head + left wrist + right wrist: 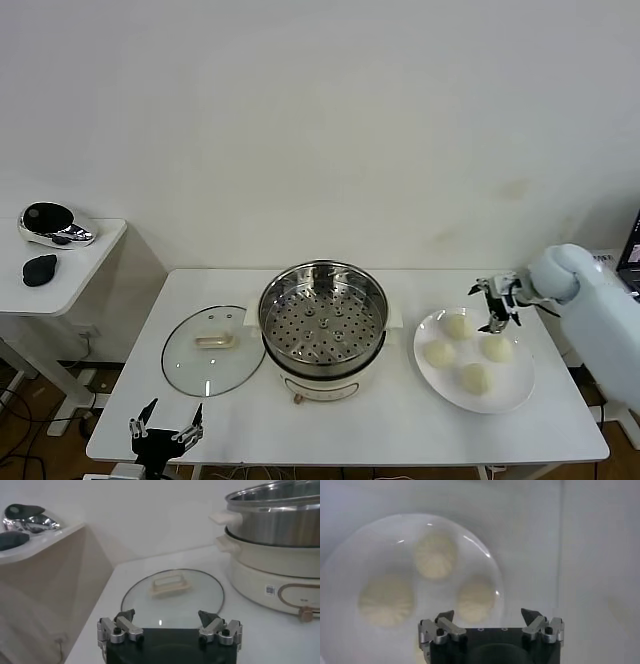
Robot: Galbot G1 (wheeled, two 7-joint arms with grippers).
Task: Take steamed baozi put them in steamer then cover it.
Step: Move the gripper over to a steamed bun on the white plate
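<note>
Four cream-white baozi lie on a white plate (503, 394) at the table's right: one at the far side (457, 325), one on the left (439, 352), one on the right (497, 348), one nearest (474, 378). My right gripper (497, 306) is open and empty, above the plate's far edge. Its wrist view shows three baozi (436, 555) beyond its open gripper (490, 617). The steel steamer (322, 320) stands mid-table, its perforated tray bare. The glass cover (212, 348) lies flat to its left. My left gripper (165, 435) is open at the table's front left edge, facing the cover (172, 597).
A low side table (75, 270) to the left holds a black-and-silver object (55, 225) and a small black one (40, 270). The white table (400, 430) shows bare surface in front of the steamer. The steamer's cream base (270, 575) is close to the cover.
</note>
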